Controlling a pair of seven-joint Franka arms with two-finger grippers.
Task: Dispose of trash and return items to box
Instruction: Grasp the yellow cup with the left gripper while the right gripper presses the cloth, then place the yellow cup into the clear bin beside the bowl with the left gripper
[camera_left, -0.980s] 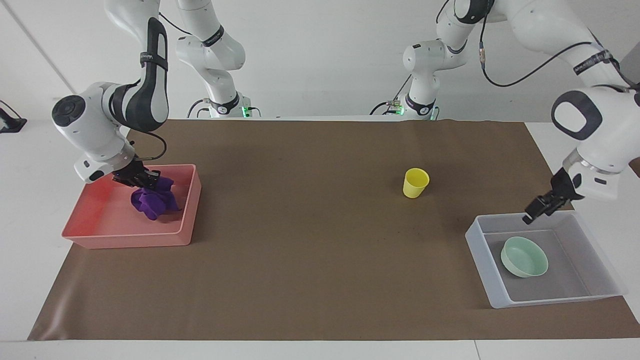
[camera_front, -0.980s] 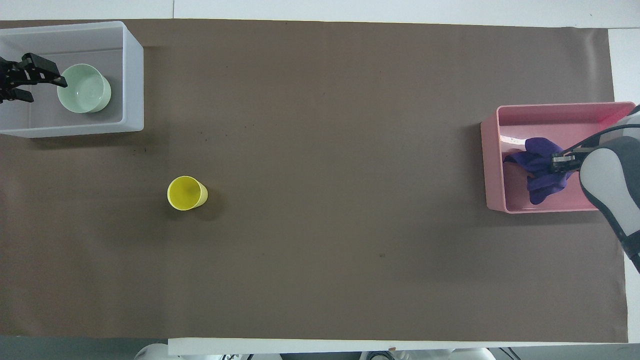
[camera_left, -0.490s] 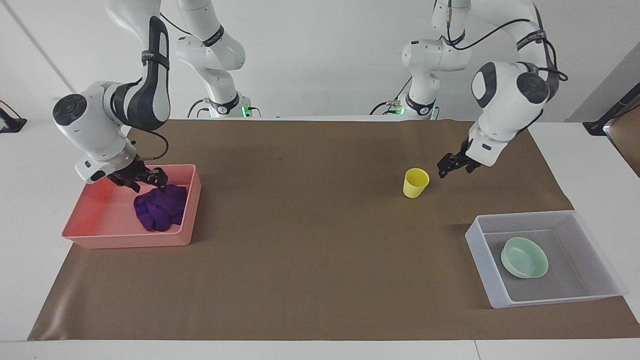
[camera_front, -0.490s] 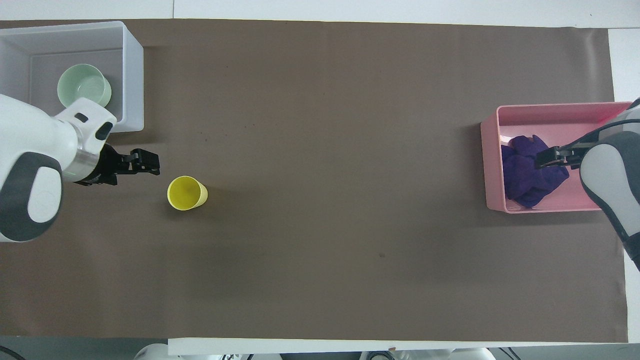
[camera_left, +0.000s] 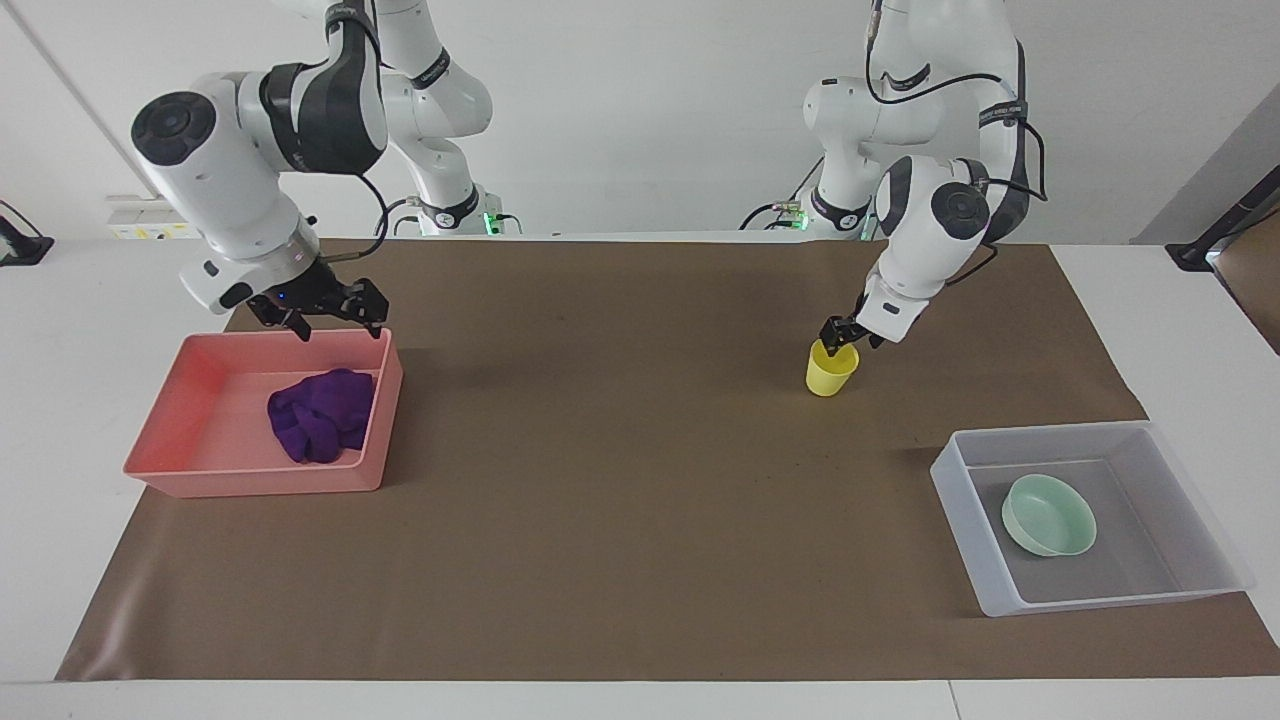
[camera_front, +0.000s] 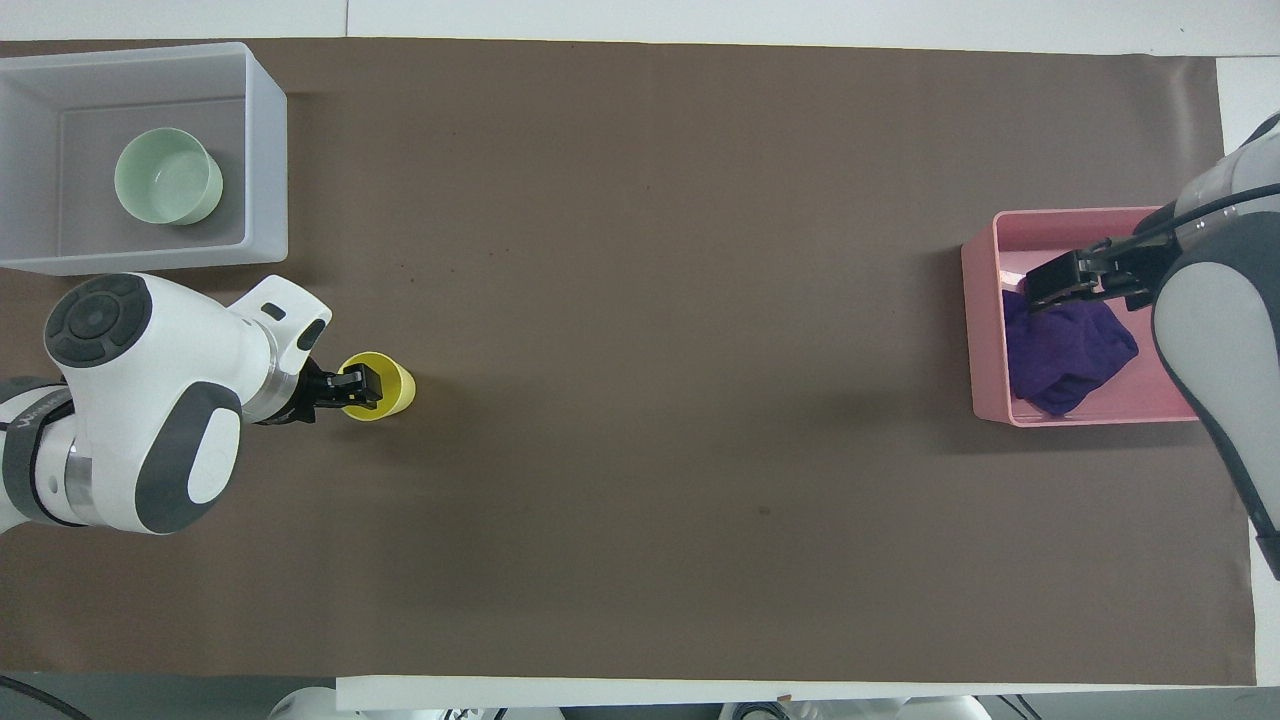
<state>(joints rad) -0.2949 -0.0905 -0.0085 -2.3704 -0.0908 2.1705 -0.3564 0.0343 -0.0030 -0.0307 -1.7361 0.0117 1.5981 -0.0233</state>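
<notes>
The purple cloth (camera_left: 320, 428) (camera_front: 1065, 350) lies loose in the salmon-pink bin (camera_left: 200, 478) (camera_front: 985, 330). My right gripper (camera_left: 322, 318) (camera_front: 1062, 285) is open and empty, raised over that bin. The yellow cup (camera_left: 830, 372) (camera_front: 392, 385) stands upright on the brown mat. My left gripper (camera_left: 838, 338) (camera_front: 352, 386) is down at the cup's rim, on the edge toward the left arm's end of the table. The mint-green bowl (camera_left: 1048, 513) (camera_front: 168, 189) sits in the translucent box (camera_left: 965, 520) (camera_front: 265, 150).
A brown mat (camera_left: 620, 480) covers the table. The box stands at the left arm's end and the pink bin at the right arm's end. The wide stretch of mat between them is bare.
My right gripper let go of the cloth, which dropped into the pink bin, then rose above the rim. My left gripper swung from over the box to the cup and came down at its rim.
</notes>
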